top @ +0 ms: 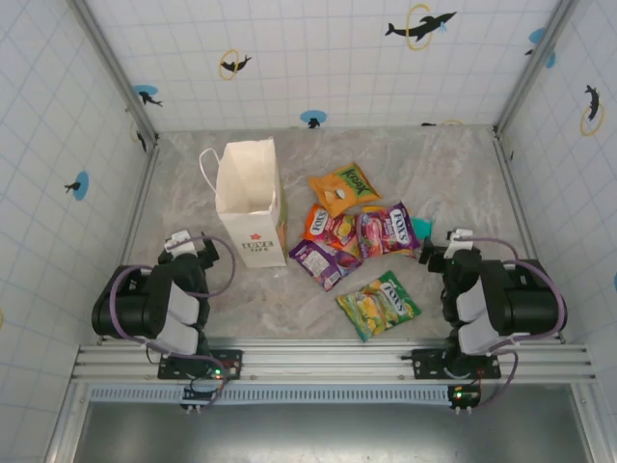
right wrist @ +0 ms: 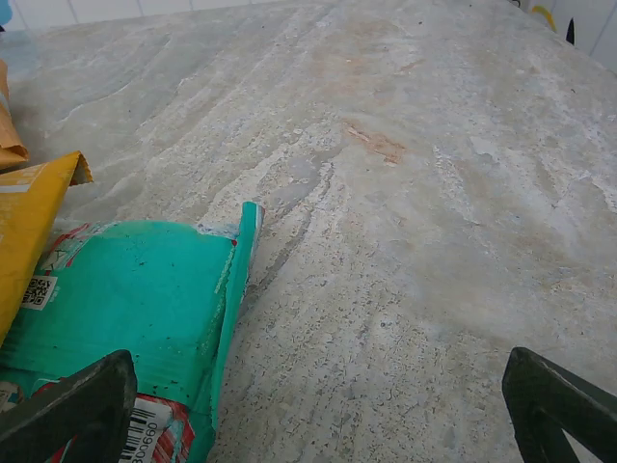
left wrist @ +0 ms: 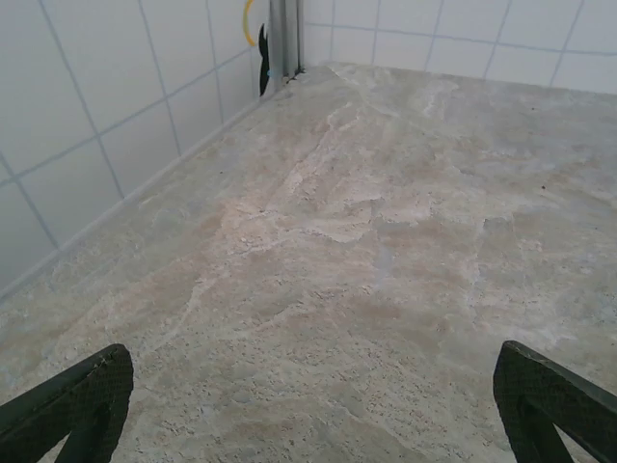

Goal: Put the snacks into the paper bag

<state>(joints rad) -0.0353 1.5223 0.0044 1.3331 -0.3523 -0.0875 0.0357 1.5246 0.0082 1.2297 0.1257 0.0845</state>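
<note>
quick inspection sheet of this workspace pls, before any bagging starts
surface: marbled table top, dry, faint stains
job's things: paper bag upright, mouth open; seven snack packets lying outside it, to its right; teal packet lies beside the right tool
clutter: nothing seen
tools: left tool and right tool open, empty
cables: purple cables looped along both arms, clear of the packets
surroundings: white tiled walls with dolphin stickers

my beige marble-look tabletop (top: 463, 174), white tiled walls (top: 318, 58) boxing it in, dolphin stickers (top: 419, 24) with yellow rings, aluminium rail (top: 328, 359) along my near edge
</note>
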